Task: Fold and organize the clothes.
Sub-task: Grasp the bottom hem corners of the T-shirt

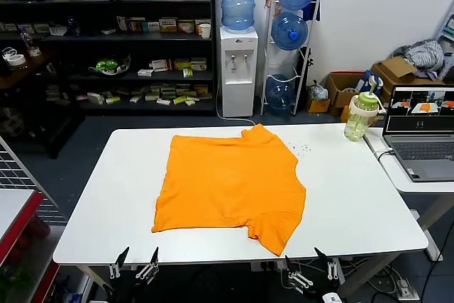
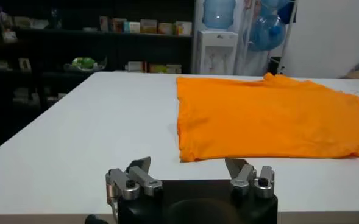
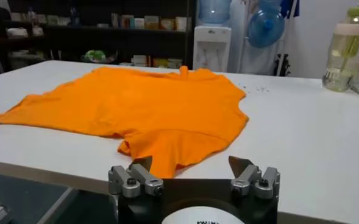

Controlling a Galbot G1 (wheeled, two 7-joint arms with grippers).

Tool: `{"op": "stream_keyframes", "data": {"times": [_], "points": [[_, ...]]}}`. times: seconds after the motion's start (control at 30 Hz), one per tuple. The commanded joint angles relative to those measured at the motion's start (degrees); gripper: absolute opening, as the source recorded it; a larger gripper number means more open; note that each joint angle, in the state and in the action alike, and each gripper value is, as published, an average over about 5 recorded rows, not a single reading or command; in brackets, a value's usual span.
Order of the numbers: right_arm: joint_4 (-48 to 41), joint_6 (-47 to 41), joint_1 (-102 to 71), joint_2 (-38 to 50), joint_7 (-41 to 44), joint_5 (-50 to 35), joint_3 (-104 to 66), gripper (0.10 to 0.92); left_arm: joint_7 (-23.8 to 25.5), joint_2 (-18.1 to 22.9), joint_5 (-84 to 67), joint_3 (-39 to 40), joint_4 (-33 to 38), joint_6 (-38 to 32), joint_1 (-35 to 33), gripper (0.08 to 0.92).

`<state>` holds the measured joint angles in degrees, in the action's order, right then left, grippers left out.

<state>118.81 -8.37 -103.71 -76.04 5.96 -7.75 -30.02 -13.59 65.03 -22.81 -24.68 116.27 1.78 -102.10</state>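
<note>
At the far left a dark shelving unit packed with small boxes stands behind the white bench. The left gripper hovers at the bench's near edge, left of centre, its fingers spread wide with nothing between them, clear of the cloth. Ahead of it and a little to its right, the orange T-shirt lies spread flat in the middle of the bench, plain side up with no lettering showing; its collar points toward the right, one sleeve reaches toward the far right and the other sleeve sticks out toward the near edge at lower right. Behind the bench, past the far sleeve, a white water dispenser carries a blue bottle, and a rack of blue water bottles stands just beside it. The right gripper sits at the near edge, just beside the near sleeve without touching it, its fingers likewise wide apart and empty. Near the far right corner stands a green-lidded drinking bottle, and an open laptop rests on a neighbouring surface at the right
</note>
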Motion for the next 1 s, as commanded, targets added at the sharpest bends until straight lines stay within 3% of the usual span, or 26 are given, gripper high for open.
{"op": "stream_keyframes", "data": {"times": [0.03,0.23,0.63,1.0], "points": [[0.1,0.1,-0.2,0.1,0.0,0.1,-0.2,0.823,0.0,0.0,0.0,0.0,-0.1,0.0,0.1,0.823],[-0.8,0.3,2.1,-0.1,-1.4,-0.6,0.6,0.823,0.2,-0.3,-0.4,0.2,-1.6,0.6,3.0,0.823],[-9.0,-4.9,15.0,-1.3,-5.6,-1.4,5.4,0.823,-0.6,-0.6,-6.5,3.0,-10.9,6.2,20.2,0.823],[-12.9,-5.9,16.9,-2.5,-5.8,-0.7,7.6,0.822,-1.6,-1.5,-7.2,5.1,-14.0,8.0,21.9,0.823]]}}
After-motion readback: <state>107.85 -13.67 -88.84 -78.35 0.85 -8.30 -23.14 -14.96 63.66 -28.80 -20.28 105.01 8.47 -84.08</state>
